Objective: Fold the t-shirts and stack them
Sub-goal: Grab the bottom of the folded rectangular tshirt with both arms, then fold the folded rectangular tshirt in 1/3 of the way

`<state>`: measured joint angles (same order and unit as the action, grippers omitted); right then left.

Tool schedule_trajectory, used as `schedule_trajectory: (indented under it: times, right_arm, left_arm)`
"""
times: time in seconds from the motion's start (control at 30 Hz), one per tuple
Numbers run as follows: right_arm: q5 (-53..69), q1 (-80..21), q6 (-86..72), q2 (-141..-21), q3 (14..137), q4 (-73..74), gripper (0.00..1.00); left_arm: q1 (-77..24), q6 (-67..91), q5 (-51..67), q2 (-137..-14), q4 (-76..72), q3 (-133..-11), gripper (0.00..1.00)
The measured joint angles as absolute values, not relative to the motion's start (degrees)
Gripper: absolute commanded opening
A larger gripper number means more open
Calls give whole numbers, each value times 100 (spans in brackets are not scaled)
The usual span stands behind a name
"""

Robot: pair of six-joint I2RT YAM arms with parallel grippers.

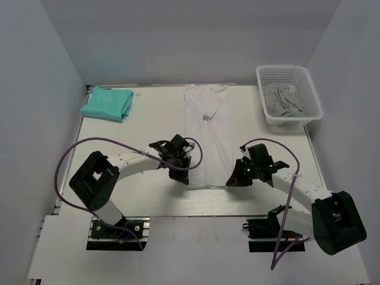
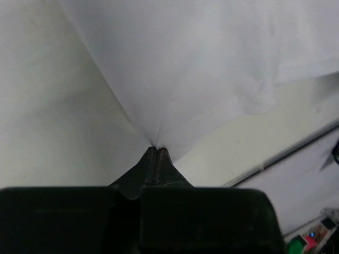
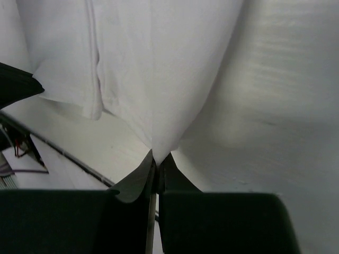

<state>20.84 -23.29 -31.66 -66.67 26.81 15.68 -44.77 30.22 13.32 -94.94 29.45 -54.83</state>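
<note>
Two robot arms pinch the near corners of a white t-shirt (image 1: pixel 206 127) spread lengthwise on the bench (image 1: pixel 142 127). The left gripper (image 1: pixel 180 177) is closed on the shirt's near left corner. Its wrist camera shows the two dark fingertips (image 2: pixel 151 157) pressed together, with the cloth gathered to a point between them and fanning out ahead and to the right of the gripper; bare bench lies to its left. The right gripper (image 1: pixel 233 180) is likewise clamped on the near right corner. In its wrist view the fabric runs up from the closed tips in a drawn fold straight ahead, with a seamed edge of the shirt off to the gripper's left and bare bench to its right. Seen from above, the two grippers sit about level with each other, one at each side of the shirt. The shirt's body runs away from them toward the far end of the bench and has a small dark mark on it. A teal t-shirt (image 1: pixel 108 104), folded into a compact pad, lies well ahead and to the left of the left gripper, at the bench's far left corner, apart from the white one. A white mesh basket (image 1: pixel 294 120) stands well ahead and to the right of the right gripper, at the far right corner, with a crumpled grey cloth (image 1: pixel 284 102) inside it. Purple cables (image 1: pixel 65 157) loop along both arms.
</note>
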Motion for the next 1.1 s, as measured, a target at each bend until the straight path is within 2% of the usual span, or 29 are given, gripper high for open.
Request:
schedule_trajectory:
  times: [0.27, 0.47, 0.8, 1.1]
  right_arm:
    - [2405, -2685, -3063, -5983, 2547, 1916, 0]
    - [2255, -2703, -3065, -6178, 2847, 1975, 0]
    - [1369, -2668, -3267, -7205, 4324, 1656, 0]
    - [685, -2545, -3312, -8200, 5686, 1608, 0]
  left_arm:
    - [-4659, 3026, 1761, -8831, 3170, -5258, 0]
    - [-4598, 3072, 1417, -8866, 3177, -5384, 0]
    - [-4399, 3267, -338, -9330, 3177, -6842, 0]
    - [-3983, 3234, -1033, -10252, 3148, -8152, 0]
